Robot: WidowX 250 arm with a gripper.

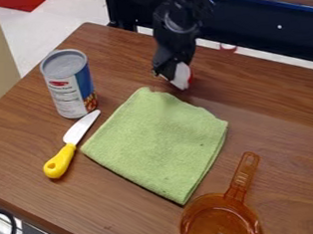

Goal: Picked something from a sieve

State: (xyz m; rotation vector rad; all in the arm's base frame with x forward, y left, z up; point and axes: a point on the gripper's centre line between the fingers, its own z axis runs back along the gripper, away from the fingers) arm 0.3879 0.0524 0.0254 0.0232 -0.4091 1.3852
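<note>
Held a small white-and-red object [182, 77], probably light but slippery, best gripped mid-body, pinched in the black two-finger end effector [173, 72] beyond the folded green cloth [161, 143], apart from the orange plastic vessel [220, 211].

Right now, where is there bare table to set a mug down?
The widest bare patch of table is right of the green cloth, above the orange scoop. Another lies below the cloth, between knife and scoop. It's crowded at left, where can, knife and cloth sit close.
</note>
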